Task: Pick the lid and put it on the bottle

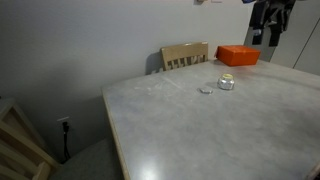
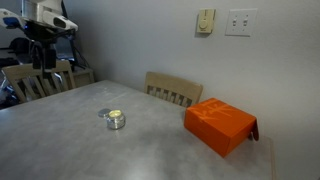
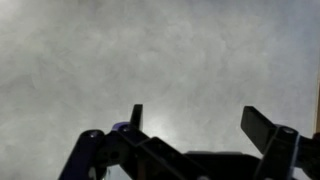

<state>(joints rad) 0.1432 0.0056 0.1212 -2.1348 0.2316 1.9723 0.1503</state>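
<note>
The bottle (image 1: 226, 82) is a small squat silvery jar on the grey table, also in the other exterior view (image 2: 117, 120). The lid (image 1: 206, 90) is a tiny flat whitish cap lying just beside it on the table; it also shows in an exterior view (image 2: 103, 113). My gripper (image 1: 267, 32) hangs high above the table, well away from both, and shows in an exterior view (image 2: 43, 52). In the wrist view the gripper (image 3: 195, 125) is open and empty, with only bare table surface beneath. Lid and bottle are out of the wrist view.
An orange box (image 1: 237, 55) lies on the table beyond the bottle, also in an exterior view (image 2: 220, 124). A wooden chair (image 1: 185, 55) stands at the table's far edge, also in an exterior view (image 2: 172, 90). Another chair (image 1: 20, 145) stands by the near corner.
</note>
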